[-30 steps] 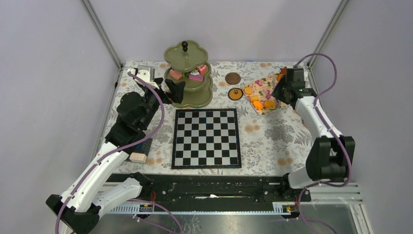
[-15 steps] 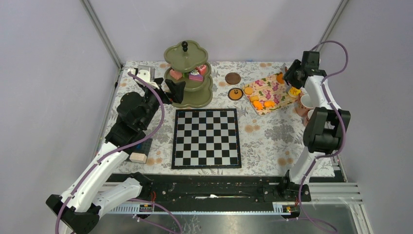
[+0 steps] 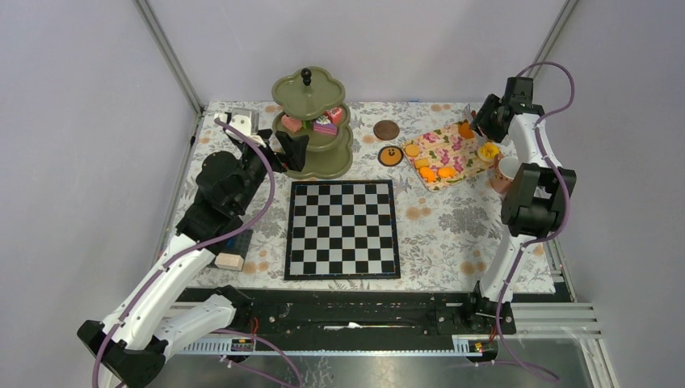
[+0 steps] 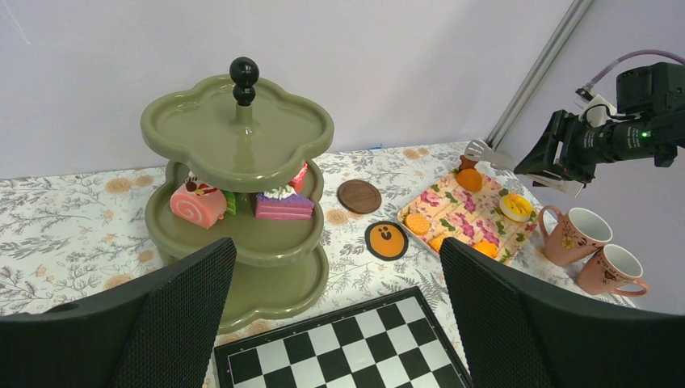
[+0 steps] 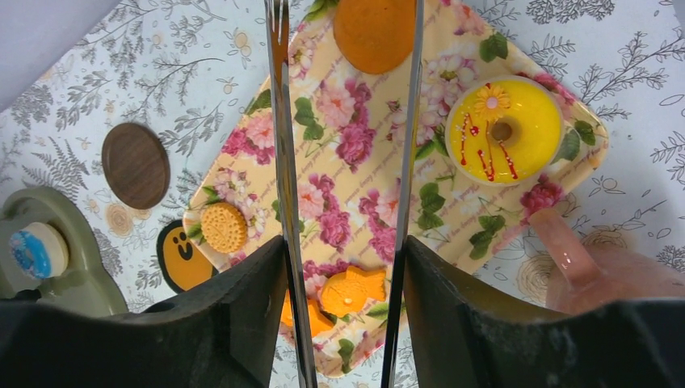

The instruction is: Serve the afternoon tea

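The olive-green three-tier stand (image 3: pixel 311 129) carries a pink roll (image 4: pixel 198 204) and a pink layered cake (image 4: pixel 283 205) on its middle tier. My left gripper (image 4: pixel 337 267) hovers open and empty just in front of it. My right gripper (image 5: pixel 343 246) is shut on metal tongs (image 5: pixel 281 145), their two blades spread over the floral tray (image 3: pixel 454 145). The blade tips reach an orange pastry (image 5: pixel 374 28) at the tray's far corner. A yellow doughnut (image 5: pixel 503 128), a biscuit (image 5: pixel 223 227) and fish-shaped pastries (image 5: pixel 362 291) also lie on the tray. Two pink cups (image 4: pixel 575 234) stand to its right.
A chessboard (image 3: pixel 342 229) lies in the middle of the flowered cloth. A brown coaster (image 3: pixel 386 129) and an orange smiley coaster (image 3: pixel 391 156) sit between stand and tray. Blue and beige blocks (image 3: pixel 229 261) rest by the left arm. Frame posts stand at the back corners.
My right arm has swung from over the tray toward the back right corner, uncovering the cups, and the tongs' blades have spread wider. The left arm has barely moved.
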`<state>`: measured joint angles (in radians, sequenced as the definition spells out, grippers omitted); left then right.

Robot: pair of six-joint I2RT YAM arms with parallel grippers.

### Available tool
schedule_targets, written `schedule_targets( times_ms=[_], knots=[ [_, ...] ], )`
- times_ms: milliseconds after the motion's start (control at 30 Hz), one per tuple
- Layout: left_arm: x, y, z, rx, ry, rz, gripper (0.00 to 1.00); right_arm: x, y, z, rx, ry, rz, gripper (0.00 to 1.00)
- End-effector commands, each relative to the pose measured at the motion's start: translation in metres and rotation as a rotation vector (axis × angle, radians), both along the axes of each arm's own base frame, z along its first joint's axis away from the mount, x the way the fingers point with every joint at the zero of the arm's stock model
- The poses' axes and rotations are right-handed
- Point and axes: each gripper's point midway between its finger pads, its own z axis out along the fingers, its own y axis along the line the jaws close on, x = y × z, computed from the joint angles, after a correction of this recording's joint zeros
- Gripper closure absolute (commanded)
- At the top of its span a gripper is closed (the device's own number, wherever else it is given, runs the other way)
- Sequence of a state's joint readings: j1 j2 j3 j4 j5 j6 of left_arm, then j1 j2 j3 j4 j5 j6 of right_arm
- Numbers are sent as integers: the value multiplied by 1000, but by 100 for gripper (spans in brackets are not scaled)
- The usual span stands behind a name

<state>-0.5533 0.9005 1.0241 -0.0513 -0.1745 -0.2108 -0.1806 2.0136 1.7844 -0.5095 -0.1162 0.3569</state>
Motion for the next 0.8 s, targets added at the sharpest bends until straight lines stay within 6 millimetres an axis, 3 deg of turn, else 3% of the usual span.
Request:
schedule_targets(
  times_ms=[0, 767],
  knots=[
    [1, -3, 10, -29, -33, -12, 1, 7, -5, 14, -26, -28, 35, 41],
    [2, -3, 8, -26, -28, -9, 1, 34, -10, -6, -34, 8, 70, 40]
  ],
)
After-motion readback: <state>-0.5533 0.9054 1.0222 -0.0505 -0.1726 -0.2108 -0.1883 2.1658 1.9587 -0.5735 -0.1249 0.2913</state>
